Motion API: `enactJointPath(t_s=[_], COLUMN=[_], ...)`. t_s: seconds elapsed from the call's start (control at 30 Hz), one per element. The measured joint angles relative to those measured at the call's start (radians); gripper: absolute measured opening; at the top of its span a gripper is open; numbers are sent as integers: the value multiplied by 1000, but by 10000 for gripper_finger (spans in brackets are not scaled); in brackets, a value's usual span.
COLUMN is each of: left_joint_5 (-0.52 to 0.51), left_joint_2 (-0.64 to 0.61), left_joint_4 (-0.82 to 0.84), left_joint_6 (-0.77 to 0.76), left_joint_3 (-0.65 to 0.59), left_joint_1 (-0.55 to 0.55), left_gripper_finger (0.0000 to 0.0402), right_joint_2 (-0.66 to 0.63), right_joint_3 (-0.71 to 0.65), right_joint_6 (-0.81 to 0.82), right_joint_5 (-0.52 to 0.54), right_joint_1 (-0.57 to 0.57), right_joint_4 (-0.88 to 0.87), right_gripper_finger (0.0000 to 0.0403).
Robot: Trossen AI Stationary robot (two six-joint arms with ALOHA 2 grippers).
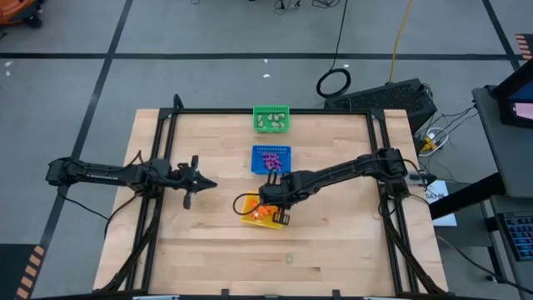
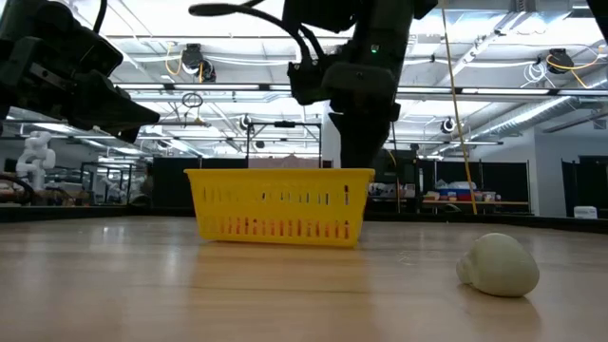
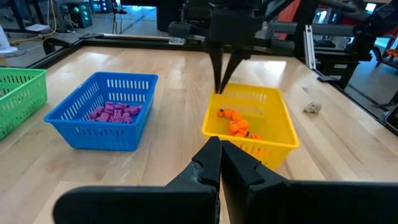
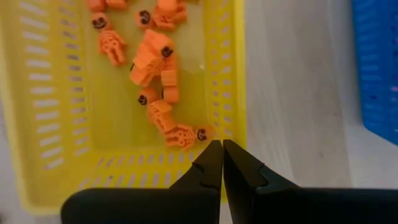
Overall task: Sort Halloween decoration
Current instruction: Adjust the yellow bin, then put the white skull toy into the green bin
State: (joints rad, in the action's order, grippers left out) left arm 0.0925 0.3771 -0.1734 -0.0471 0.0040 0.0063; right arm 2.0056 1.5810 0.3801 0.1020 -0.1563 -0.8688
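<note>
The yellow basket (image 1: 254, 215) holds several orange trinkets (image 4: 155, 59). My right gripper (image 4: 222, 149) is shut and empty, pointing down just above a corner of the basket's rim (image 4: 231, 134); it also shows in the left wrist view (image 3: 219, 87). One pale trinket (image 2: 499, 264) lies loose on the table nearer the front edge (image 1: 289, 259). My left gripper (image 3: 219, 149) is shut and empty, level above the table's left part (image 1: 200, 182). The blue basket (image 1: 271, 157) holds purple trinkets (image 3: 115, 112). The green basket (image 1: 271, 118) holds pale ones.
The three baskets stand in a row down the table's middle, green farthest, blue in the middle, yellow nearest. Bare wood lies to the left, right and front of them. Black frame rails (image 1: 158, 167) run along the table's left and right sides.
</note>
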Motion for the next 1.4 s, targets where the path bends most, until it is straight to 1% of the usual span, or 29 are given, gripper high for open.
enactJointPath(t_s=[0.3, 0.47, 0.57, 0.67, 0.77, 0.87, 1.03, 1.1, 1.2, 1.33, 1.4], left_joint_5=[0, 0, 0, 0, 0, 0, 0, 0, 0, 0, 0], left_joint_2=[0, 0, 0, 0, 0, 0, 0, 0, 0, 0, 0], left_joint_4=[0, 2, 2, 3, 4, 4, 4, 4, 4, 5, 6], left_joint_6=[0, 0, 0, 0, 0, 0, 0, 0, 0, 1, 1], left_joint_3=[0, 0, 0, 0, 0, 0, 0, 0, 0, 0, 0], left_joint_1=[0, 0, 0, 0, 0, 0, 0, 0, 0, 0, 0], left_gripper_finger=[11, 11, 11, 11, 11, 11, 11, 11, 11, 11, 11], right_joint_2=[0, 0, 0, 0, -19, -65, -145, -161, -159, -125, -105], right_joint_3=[0, 0, 0, 0, -2, -2, -2, -1, -1, -1, -1], right_joint_6=[0, -1, -10, -28, -31, -34, -116, -160, -203, -202, -202], right_joint_5=[7, 54, 62, 99, 111, 111, 106, 81, 28, -24, -31], right_joint_1=[20, 21, 25, 25, 25, 14, -54, -99, -175, -265, -303], right_joint_4=[-45, -88, -94, -90, -94, -93, -90, -89, -83, -81, -79], right_gripper_finger=[0, 0, 0, 0, 0, 0, 0, 0, 4, 21, 33])
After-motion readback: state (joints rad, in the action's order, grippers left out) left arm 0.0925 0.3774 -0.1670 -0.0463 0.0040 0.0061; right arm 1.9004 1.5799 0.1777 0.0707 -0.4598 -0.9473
